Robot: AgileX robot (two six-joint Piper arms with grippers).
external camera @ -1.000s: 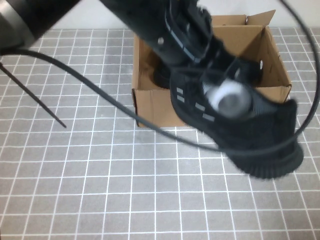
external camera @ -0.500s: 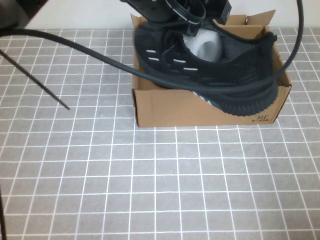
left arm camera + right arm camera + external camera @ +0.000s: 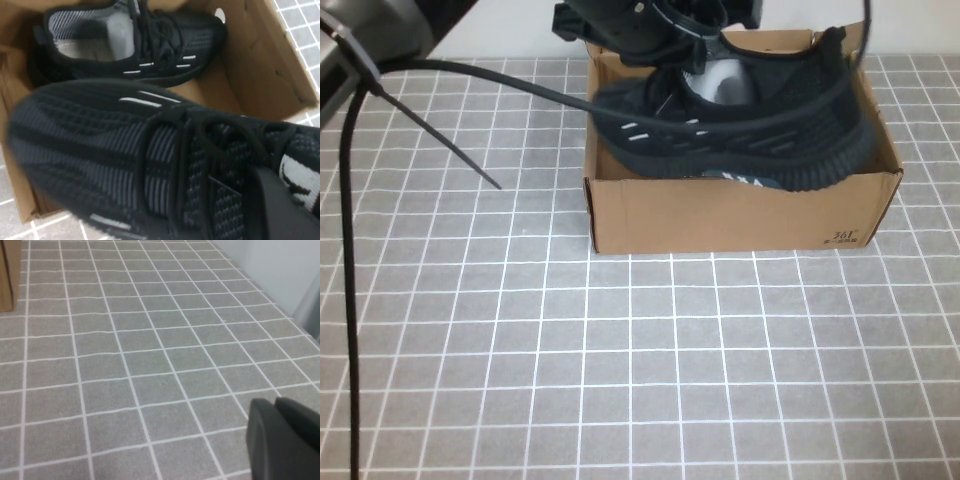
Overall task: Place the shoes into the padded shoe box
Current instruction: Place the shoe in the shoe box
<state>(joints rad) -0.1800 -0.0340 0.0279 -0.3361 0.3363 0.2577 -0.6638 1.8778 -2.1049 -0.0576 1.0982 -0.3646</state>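
The left gripper [image 3: 695,40] pinches a black knit sneaker [image 3: 740,125] above the brown cardboard box [image 3: 730,215] – its mate [image 3: 135,42] lies inside. The right gripper [image 3: 285,440] hovers over bare grid-patterned table [image 3: 125,340], fingers shut on nothing.

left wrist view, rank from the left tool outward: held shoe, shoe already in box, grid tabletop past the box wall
1. Held shoe, in the left tool, over the box.
2. Second shoe, on the box floor below.
3. Tabletop, outside the box wall.

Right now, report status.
Left gripper shut on second shoe over padded shoe box. First shoe inside. Right gripper parked above the table.
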